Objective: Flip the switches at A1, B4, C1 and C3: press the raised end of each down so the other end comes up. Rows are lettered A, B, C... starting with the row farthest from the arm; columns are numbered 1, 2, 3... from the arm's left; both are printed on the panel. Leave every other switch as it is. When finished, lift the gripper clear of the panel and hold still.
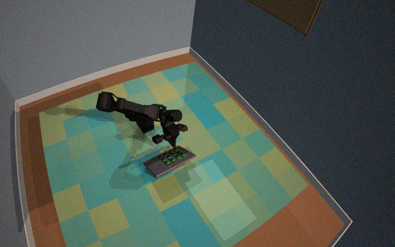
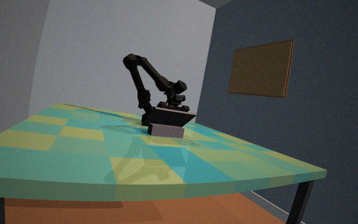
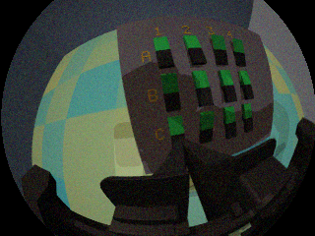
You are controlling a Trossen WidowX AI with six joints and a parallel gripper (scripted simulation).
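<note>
"So, where is your pincer?"

"Narrow, fingertips together with nothing between them. My pincer (image 1: pixel 174 147) (image 2: pixel 173 107) (image 3: pixel 180 144) is over the near side of the panel (image 1: pixel 160 169) (image 2: pixel 172 117) (image 3: pixel 138 88), at the dark near end of C1 (image 3: pixel 176 126). Whether it touches, I can't tell."

"How much is done?"

"I can't call it finished. C1 looks like the switch in hand, and its near end is partly hidden by my tips. A1 (image 3: pixel 162 51) lies beyond it, past B1 (image 3: pixel 170 91); C3 (image 3: pixel 229 122) is off to my right, past C2 (image 3: pixel 207 126); B4 (image 3: pixel 246 85) is farther right and ahead. The greens differ in brightness, so the tilts differ, but I can't read which of those three have been flipped. The final lift clear is still to do."

"Any room?"

"To my left, a bare strip before the panel's edge. Towards me, the near edge is close. Ahead, B1 sits just beyond, so I'd press straight and not slide. C2 is near on my right; I'd rise before crossing it. Past column 4 the panel is bare, with more space than among the rows."
</note>
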